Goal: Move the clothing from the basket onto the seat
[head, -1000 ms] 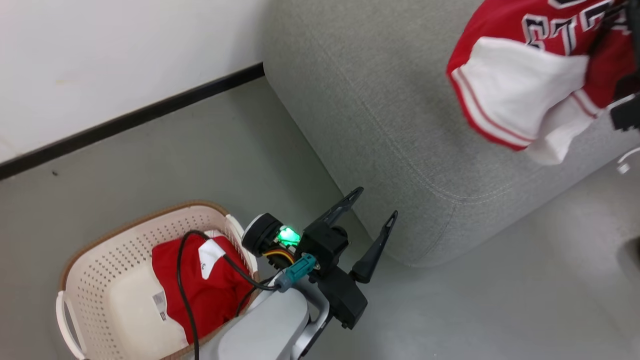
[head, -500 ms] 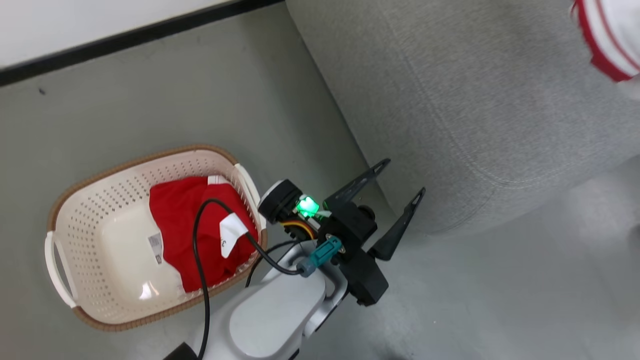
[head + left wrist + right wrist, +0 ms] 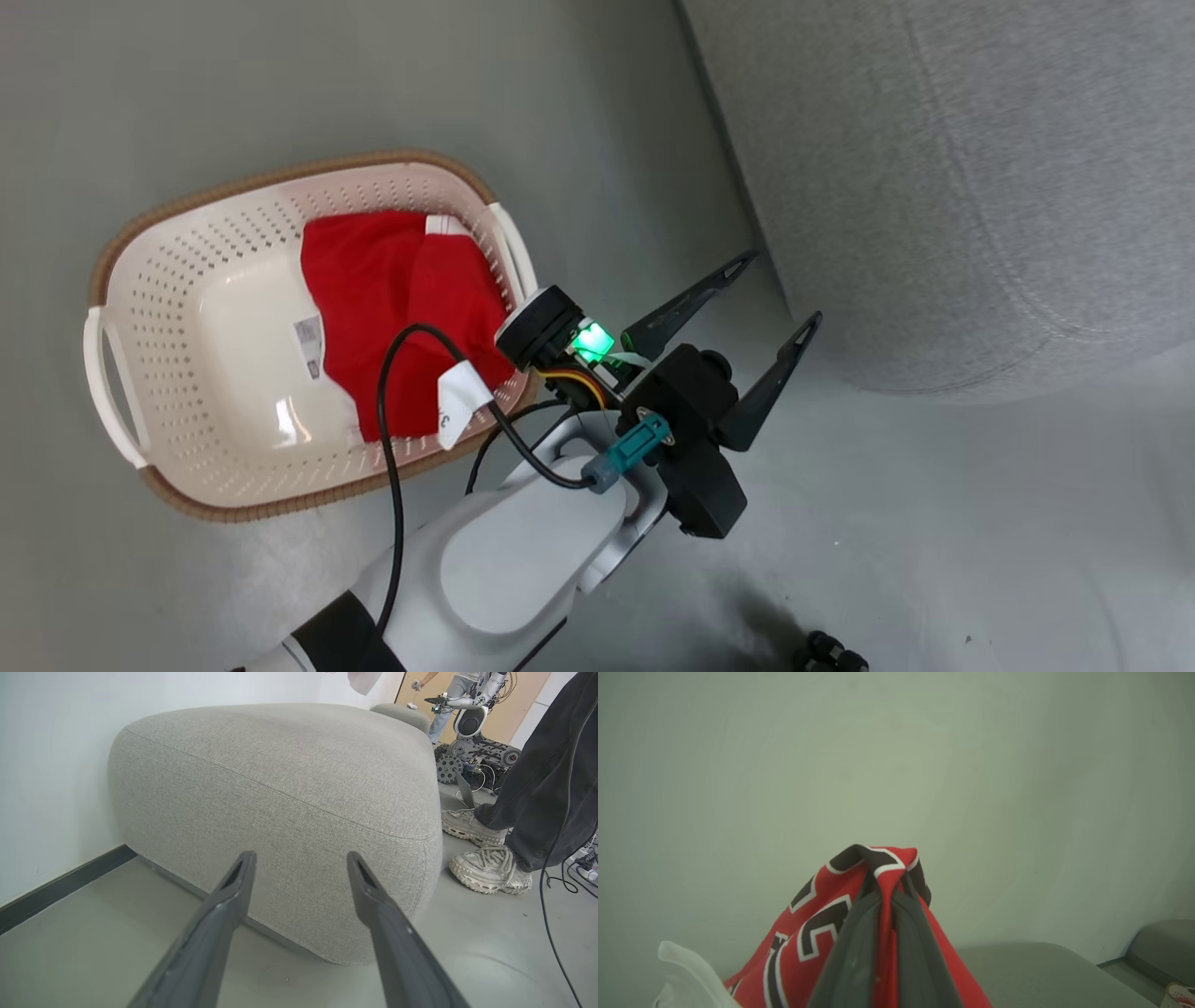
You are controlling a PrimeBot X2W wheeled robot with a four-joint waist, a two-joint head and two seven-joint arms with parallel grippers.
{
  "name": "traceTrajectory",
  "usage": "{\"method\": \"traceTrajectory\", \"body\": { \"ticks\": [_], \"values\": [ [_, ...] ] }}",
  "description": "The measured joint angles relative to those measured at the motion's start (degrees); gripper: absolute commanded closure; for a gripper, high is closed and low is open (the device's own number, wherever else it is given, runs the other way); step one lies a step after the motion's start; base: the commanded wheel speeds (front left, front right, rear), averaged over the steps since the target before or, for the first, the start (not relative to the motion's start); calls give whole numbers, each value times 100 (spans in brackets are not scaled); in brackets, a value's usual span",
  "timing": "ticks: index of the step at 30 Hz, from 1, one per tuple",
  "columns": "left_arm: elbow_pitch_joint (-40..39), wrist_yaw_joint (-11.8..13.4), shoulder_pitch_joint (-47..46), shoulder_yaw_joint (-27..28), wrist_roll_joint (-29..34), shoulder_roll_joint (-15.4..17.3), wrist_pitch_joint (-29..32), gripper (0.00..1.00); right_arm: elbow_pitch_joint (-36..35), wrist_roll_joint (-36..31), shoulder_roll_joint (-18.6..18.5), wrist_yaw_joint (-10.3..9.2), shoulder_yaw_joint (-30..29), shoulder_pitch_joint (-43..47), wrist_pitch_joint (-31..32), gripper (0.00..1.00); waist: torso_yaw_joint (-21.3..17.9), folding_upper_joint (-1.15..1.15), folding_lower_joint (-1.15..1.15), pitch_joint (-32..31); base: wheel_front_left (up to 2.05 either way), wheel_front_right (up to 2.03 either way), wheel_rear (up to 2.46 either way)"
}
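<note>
1. Clothing is split between two places. In the head view, one red garment with white trim, taken to be the shorts (image 3: 392, 317), is seen bunched in the basket (image 3: 149, 308). The basket stands on the floor (image 3: 280, 75) off the seat's (image 3: 952, 168) corner, apart from it. The shorts lie against the basket wall nearer the seat, and a paper label (image 3: 308, 345) is left bare on the bottom. The left gripper (image 3: 784, 287) is held between basket and seat, close to the seat's corner. Its fingers are spread wide with nothing between them.
2. In the left wrist view, the left gripper's (image 3: 300, 855) parted fingers are pointed at the seat's (image 3: 289, 774) side, below its seam. Beside the seat's corner a person's shoes (image 3: 488, 872) are planted on the floor.
3. In the right wrist view, the right gripper (image 3: 886, 891) is pinched tight on a fold of the jersey (image 3: 784, 933), whose lettered cloth hangs down from the fingers. The seat's (image 3: 1027, 970) top is seen below and behind it; whether the cloth touches it cannot be told.
4. Handling, as judged: the shorts are expected to be light, limp and somewhat slick, so they will drape and may slip from a thin pinch. A raised fold near the middle of the heap is best taken, several layers deep, clear of the perforated wall.
</note>
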Motion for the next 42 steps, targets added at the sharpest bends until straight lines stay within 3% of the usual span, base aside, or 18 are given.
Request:
{"method": "traceTrajectory", "body": {
  "ticks": [16,21,28,29,30,35,42],
  "values": [
    [-26,143,-409,-277,-133,3,0,0,1553,-45,-539,0,-597,-344,-1,100,596,0,-1,899,0,0,0],
    [-24,149,-493,-342,-167,4,0,0,1794,-87,-392,0,-535,-380,-1,100,743,0,-1,1018,0,0,0],
    [-44,152,-513,-360,-264,5,0,0,2259,-29,180,0,-222,-107,0,99,860,0,-1,942,0,0,0],
    [-58,153,-513,-365,-286,4,0,0,2296,-27,178,0,-177,-36,0,69,872,-1,-2,915,0,0,0],
    [-68,162,-513,-366,-303,-1,0,0,2323,-27,165,0,-155,15,0,0,883,-1,-2,887,0,0,0],
    [-64,194,-513,-335,-354,-4,0,0,2204,-30,107,0,-16,237,-1,0,934,-2,-2,719,0,0,0],
    [32,194,-466,-116,-414,-8,0,0,1851,-37,304,0,204,915,0,0,975,-2,-2,366,0,0,0]
  ]
}}
